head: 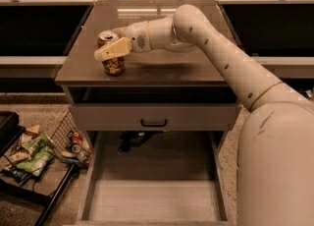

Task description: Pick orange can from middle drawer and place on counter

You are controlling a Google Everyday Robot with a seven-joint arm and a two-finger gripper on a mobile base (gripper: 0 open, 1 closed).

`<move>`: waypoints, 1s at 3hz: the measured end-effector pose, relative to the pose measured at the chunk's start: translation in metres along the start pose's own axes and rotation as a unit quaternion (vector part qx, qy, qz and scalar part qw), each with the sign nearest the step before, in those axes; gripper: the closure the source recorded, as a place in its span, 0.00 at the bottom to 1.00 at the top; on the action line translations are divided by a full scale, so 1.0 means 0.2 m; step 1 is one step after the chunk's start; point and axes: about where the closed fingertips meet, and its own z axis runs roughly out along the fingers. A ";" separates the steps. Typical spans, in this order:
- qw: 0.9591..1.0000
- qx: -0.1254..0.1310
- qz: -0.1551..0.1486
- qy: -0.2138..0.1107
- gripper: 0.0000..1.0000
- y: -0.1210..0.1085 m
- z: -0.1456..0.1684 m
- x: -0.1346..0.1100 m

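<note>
The big white robot arm (230, 68) reaches from the right over the glossy grey-brown square surface (167, 70) of the grey cabinet. Below, the wide shallow grey middle drawer (152, 200) is pulled out, its pale floor bare. Above it sits a closed grey drawer front (122, 118) with a small black handle. On the floor at left, a black wire basket (61, 139) holds snack packets. The cream hand (109, 48) is open around the orange-gold drink can (114, 66), which stands upright on the surface near its front left corner; one finger crosses the can's upper front.
</note>
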 end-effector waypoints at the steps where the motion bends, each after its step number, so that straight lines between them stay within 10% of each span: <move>1: 1.000 -0.002 -0.002 0.004 0.00 0.00 0.01 -0.02; 3: 0.989 0.122 -0.018 0.077 0.00 -0.25 -0.48 -0.30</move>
